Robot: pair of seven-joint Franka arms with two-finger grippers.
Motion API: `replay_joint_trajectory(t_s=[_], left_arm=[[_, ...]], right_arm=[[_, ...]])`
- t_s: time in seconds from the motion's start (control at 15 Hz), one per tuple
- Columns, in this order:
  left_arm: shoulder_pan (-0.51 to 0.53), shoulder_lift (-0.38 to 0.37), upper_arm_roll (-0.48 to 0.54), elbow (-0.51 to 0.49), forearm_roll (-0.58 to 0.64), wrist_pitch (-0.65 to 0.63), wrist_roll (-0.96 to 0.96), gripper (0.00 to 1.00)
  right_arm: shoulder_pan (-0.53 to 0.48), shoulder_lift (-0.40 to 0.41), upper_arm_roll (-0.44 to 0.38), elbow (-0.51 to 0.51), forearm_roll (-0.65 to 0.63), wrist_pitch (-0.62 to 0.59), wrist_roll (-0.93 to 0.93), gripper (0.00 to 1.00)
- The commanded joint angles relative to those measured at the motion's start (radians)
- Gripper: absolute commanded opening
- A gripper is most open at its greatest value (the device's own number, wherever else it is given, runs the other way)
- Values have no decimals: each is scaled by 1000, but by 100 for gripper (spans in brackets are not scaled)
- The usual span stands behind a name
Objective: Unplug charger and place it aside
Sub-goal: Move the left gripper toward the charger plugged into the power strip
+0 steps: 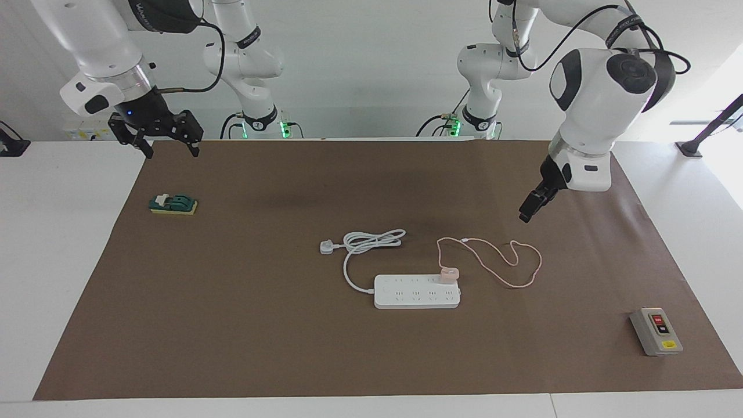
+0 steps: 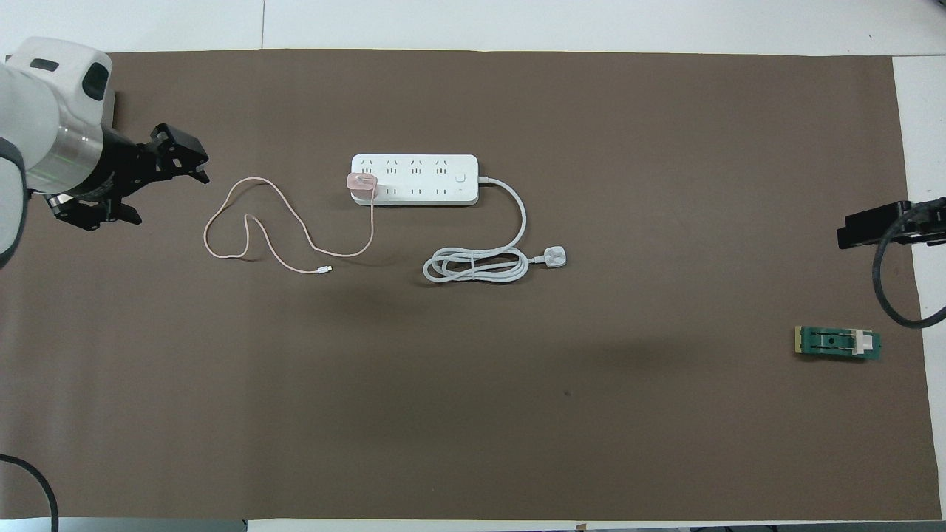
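The charger (image 1: 448,273) is a small pale pink cube plugged into the white power strip (image 1: 415,293) at the strip's end toward the left arm. It also shows in the overhead view (image 2: 362,185), on the strip (image 2: 421,177). Its thin pink cable (image 1: 511,261) (image 2: 251,229) lies looped on the brown mat toward the left arm's end. My left gripper (image 1: 528,212) is open and empty, raised over the mat beside the cable loops (image 2: 170,197). My right gripper (image 1: 171,152) is open and empty, waiting high over the mat's edge at the right arm's end (image 2: 876,225).
The strip's thick white cord and plug (image 1: 371,241) lie coiled nearer to the robots than the strip. A green and yellow block (image 1: 173,204) sits toward the right arm's end. A grey switch box (image 1: 656,331) with red and black buttons sits at the mat's corner toward the left arm's end.
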Motion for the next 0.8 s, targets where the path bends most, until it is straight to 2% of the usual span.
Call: replay_joint_trajectory(t_s=[0.0,0.2,0.4,0.53,0.6,0.73], left_arm=[[-37,46,14,24,3,30,-195,100],[-62,89,14,27,3,67,-393,100],[-92,148,14,24,3,67,-620,100],[-123,224,14,26,6,105,-767,100],[-126,234,14,24,4,137,-786,100],[-149,258,14,26,4,194,-805,100]], right_arm=[[35,-20,9,-125,60,76,157,100],[89,51,9,-141,155,142,395,100],[144,156,9,-139,306,269,646,100],[208,257,9,-135,475,425,874,100],[218,291,9,-120,538,458,941,100],[247,425,9,3,661,484,1039,100]])
